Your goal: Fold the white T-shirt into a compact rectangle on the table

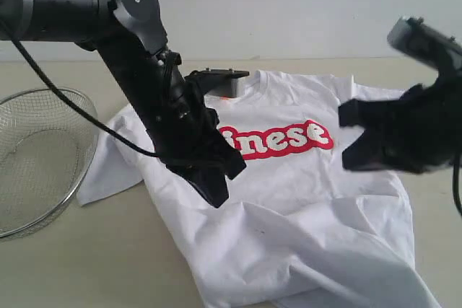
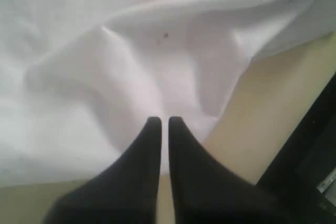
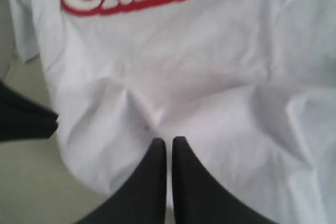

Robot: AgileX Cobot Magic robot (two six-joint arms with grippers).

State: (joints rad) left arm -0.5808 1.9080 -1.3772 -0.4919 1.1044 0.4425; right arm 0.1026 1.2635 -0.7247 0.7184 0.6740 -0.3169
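White cotton is the main thing here: exactly one shirt (image 1: pixel 310 207), lying print-side up on the one table (image 1: pixel 86 265), collar at the far side and hem end nearest the camera. The red print (image 1: pixel 285 138) is a single word. In the exterior view only "inese" shows, because the left arm (image 1: pixel 144 70) covers the start of it.

The upper half of the shirt is pretty flat and the lower half is rumpled into several soft ridges. One sleeve (image 1: pixel 108 171) is spread out toward the only other item, one wire basket (image 1: pixel 43 149). The basket sits on the table at the left edge, just beside that sleeve. Can't tell if they touch.

Left gripper (image 2: pixel 164 123), first of two: both fingers are pressed nearly together with just a thin slit between them, and nothing pinched in there that I can see. Its tips are over the shirt's edge, with bare table right next to them. It's not actually touching the cloth.

Right gripper (image 3: pixel 168 142): same deal, two fingers closed tight with no cloth caught between them. It's over the wrinkled part below the print. In the exterior view it's a blur over the shirt's right side.
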